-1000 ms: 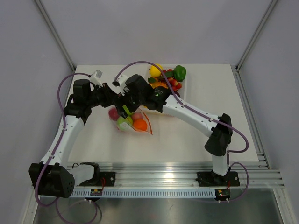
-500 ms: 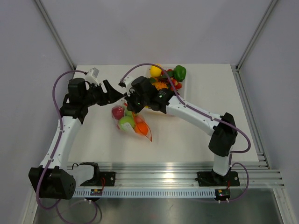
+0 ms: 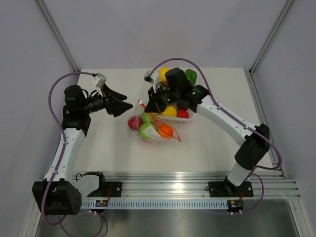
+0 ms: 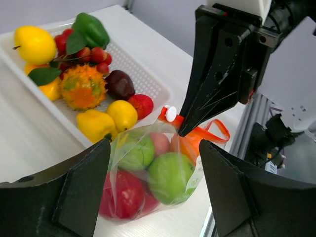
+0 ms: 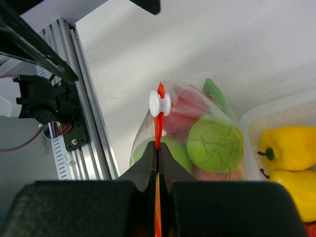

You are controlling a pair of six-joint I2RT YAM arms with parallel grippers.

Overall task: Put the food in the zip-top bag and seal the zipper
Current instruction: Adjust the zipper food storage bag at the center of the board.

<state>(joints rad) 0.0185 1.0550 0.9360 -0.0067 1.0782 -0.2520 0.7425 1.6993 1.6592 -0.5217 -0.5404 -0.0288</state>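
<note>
Sealing step. Right tool (image 5: 158,153) clamped shut on zipper (image 5: 159,129), beside slider (image 5: 160,103). Left tool (image 3: 127,101) gaped open, left of bag (image 3: 154,131). Bag hung from right tool, food (image 4: 168,175) inside. Next, probably: steady bag, draw slider along.

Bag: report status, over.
Left gripper open, clear of bag. Right gripper shut on zipper beside slider. Bag holds food; seal unclear. Loaded tray close beside; nothing blocking.
</note>
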